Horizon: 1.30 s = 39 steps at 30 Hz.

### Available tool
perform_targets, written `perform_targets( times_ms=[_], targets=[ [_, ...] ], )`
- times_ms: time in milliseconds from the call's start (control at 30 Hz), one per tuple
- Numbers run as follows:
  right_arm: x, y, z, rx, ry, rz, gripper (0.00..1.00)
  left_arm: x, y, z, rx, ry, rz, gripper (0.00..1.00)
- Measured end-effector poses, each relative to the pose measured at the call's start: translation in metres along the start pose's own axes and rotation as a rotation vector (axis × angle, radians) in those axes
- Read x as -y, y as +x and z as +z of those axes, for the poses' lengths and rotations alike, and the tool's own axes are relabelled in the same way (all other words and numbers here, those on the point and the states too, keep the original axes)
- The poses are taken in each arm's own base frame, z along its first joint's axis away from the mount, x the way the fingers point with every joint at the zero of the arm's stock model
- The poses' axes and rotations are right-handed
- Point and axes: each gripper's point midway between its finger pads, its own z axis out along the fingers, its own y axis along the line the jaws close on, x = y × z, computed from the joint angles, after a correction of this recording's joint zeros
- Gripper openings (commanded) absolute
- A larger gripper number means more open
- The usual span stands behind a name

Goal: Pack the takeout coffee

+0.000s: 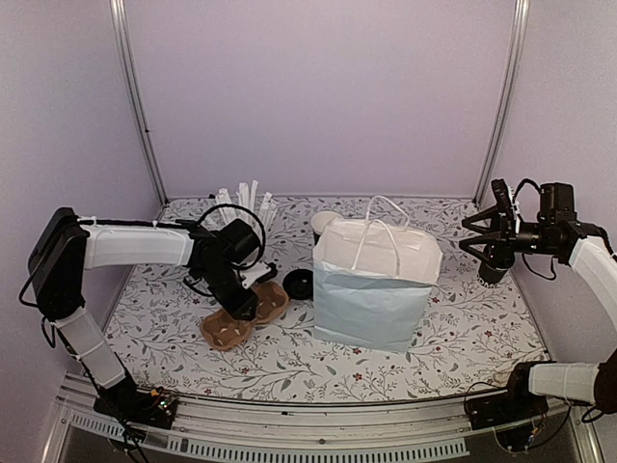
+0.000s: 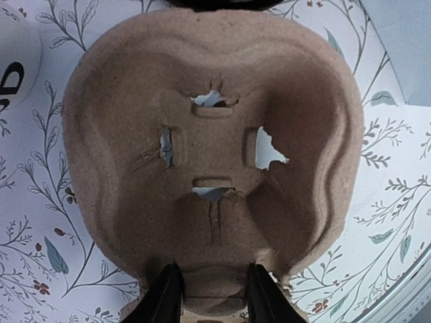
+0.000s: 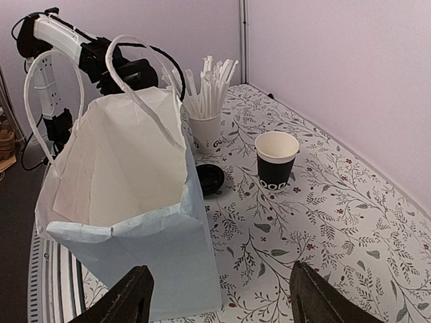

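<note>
One black coffee cup (image 3: 276,160) with a cream inside stands upright and empty behind the pale blue bag (image 3: 128,202); only its rim shows in the top view (image 1: 324,223). I see a second black cup at the right of the table, below my right gripper. The bag (image 1: 376,280) stands open mid-table. My left gripper (image 2: 214,299) is closing on the near edge of a brown pulp cup carrier (image 2: 209,134), which lies left of the bag (image 1: 246,313). My right gripper (image 3: 225,303) is wide open and empty, raised to the right of the bag (image 1: 465,234).
A white cup of straws (image 3: 205,101) (image 1: 246,198) stands at the back, partly hidden by the left arm. A flat black lid (image 3: 210,178) lies between carrier and bag (image 1: 297,283). Walls close in the back and both sides.
</note>
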Motion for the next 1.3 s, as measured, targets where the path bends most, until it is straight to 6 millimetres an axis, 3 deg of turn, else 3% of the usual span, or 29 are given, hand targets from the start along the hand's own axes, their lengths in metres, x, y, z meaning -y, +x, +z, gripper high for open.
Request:
perform_targets(
  times_ms=[300,500,700,767,900,1133,1200,1300],
  targets=[
    [0.000,0.001,0.000,-0.001,-0.001,0.004,0.72,0.001,-0.007,-0.008,0.023,0.005,-0.004,0.31],
    [0.002,0.001,0.001,-0.005,-0.003,0.017,0.73,0.008,-0.019,-0.035,0.087,0.013,-0.011,0.32],
    [0.018,-0.042,0.003,-0.007,-0.014,-0.016,0.74,0.039,-0.040,-0.077,0.197,0.042,0.047,0.32],
    [0.019,-0.061,0.015,-0.017,-0.047,-0.048,0.74,0.052,-0.047,-0.094,0.240,0.057,0.067,0.32],
    [0.012,-0.077,0.043,-0.052,-0.127,-0.073,0.77,0.066,-0.054,-0.129,0.328,0.075,0.081,0.33],
    [-0.024,-0.066,0.099,-0.184,-0.304,-0.091,0.79,0.064,-0.052,-0.186,0.460,0.064,0.047,0.33],
    [-0.033,-0.060,0.109,-0.219,-0.322,-0.097,0.76,0.062,-0.053,-0.199,0.493,0.057,0.038,0.33],
    [-0.035,-0.056,0.118,-0.258,-0.311,-0.097,0.59,0.063,-0.060,-0.223,0.561,0.054,0.038,0.33]
  ],
)
